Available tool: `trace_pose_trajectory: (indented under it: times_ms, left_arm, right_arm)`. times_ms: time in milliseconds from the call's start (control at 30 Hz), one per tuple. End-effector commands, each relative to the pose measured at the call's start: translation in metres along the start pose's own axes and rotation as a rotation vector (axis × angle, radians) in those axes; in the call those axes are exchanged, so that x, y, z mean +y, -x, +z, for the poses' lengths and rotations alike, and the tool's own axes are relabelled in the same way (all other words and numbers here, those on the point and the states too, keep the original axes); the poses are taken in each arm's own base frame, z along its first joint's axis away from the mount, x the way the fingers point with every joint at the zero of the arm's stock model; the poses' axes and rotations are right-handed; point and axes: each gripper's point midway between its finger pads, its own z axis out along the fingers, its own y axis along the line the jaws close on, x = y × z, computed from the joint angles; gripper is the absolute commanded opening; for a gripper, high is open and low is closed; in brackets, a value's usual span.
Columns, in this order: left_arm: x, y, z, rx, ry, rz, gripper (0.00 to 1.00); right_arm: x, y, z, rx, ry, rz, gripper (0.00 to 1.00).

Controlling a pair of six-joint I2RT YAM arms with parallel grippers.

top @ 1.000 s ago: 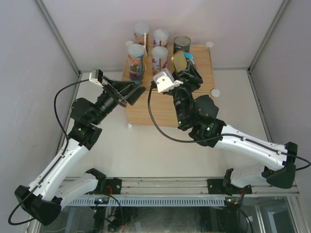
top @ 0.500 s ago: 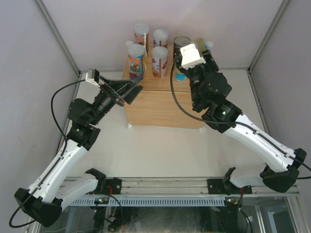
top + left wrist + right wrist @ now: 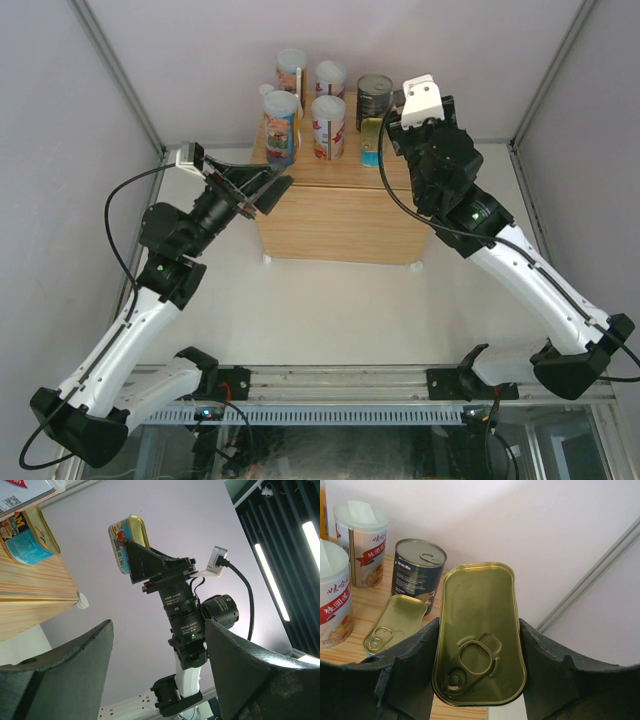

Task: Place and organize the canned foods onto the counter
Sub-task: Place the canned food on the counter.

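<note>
Nearest the bases, the left gripper (image 3: 270,190) hangs at the near left corner of the light wood-grain counter (image 3: 330,225), its jaws spread apart and nothing between them. The counter's near half is bare wood, with a white round connector (image 3: 431,92) at its far right corner. Farther back, over the counter's far right part, the right gripper (image 3: 478,630) clamps a flat gold tin (image 3: 480,595) by its long sides. The tin's lid faces the wrist camera, with the pull ring at the end nearer the wrist, and the left wrist view shows it held in the air, apart from the wood. Below and left of it a second gold tin (image 3: 395,622) lies flat on the counter, lid up, just in front of the dark can with the metal top (image 3: 417,575). Left of that can, four tall white-lidded cans stand upright in two rows of two: the nearer pair (image 3: 281,125) (image 3: 328,125) and the farther pair (image 3: 291,70) (image 3: 331,78).
</note>
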Motion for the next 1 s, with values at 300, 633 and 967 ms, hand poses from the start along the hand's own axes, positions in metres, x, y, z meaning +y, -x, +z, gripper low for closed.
trace_pose_trajectory:
  times_ms: [300,633,967]
  left_arm:
    - [-0.004,0.003,-0.004,-0.007,-0.024,0.001,0.78]
    - [-0.003,0.005,-0.007,-0.012,-0.024,0.0,0.78]
    - [-0.002,0.006,-0.009,-0.012,-0.027,-0.004,0.78]
  right_arm:
    - [-0.019,0.013,0.012,-0.028,0.016,0.305,0.0]
    - [-0.018,-0.001,0.019,0.021,0.041,0.417,0.0]
    - [-0.006,-0.021,0.026,0.064,0.036,0.448,0.0]
